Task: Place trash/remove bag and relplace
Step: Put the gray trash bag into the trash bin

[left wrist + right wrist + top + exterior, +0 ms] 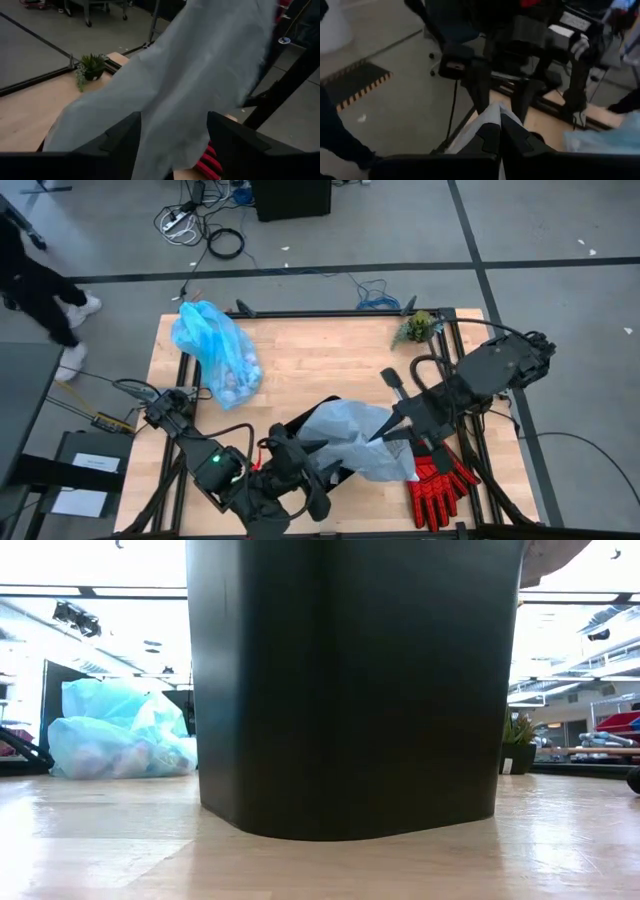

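Note:
The bright cyan bag (212, 345) rests on its bottom at the table's far left, with pale trash wads (238, 380) showing through its wall; the low view shows this bag (115, 735) too. A paler grey-blue bag (350, 435) hangs over the black bin (345, 690) at mid-table. My right gripper (388, 434) is shut on this pale bag from the right. My left gripper (310, 452) is open at the pale bag's left side. In the left wrist view the pale sheet (190, 75) fills the gap between its two fingers. My right gripper pinches a gathered bit of the pale bag's upper part (491, 111) between its two shut fingers, coming nearly level from the table's right. The bag hangs below the hold and drapes over the bin. My left gripper: I cannot tell whether its open fingers (120, 145) touch the sheet.
A small green plant (418, 327) stands at the table's far right corner. A red glove-like thing (440, 485) lies near the front right edge. Bare wood lies between the cyan bag and the plant. A person's legs (40, 290) show on the floor at the far left.

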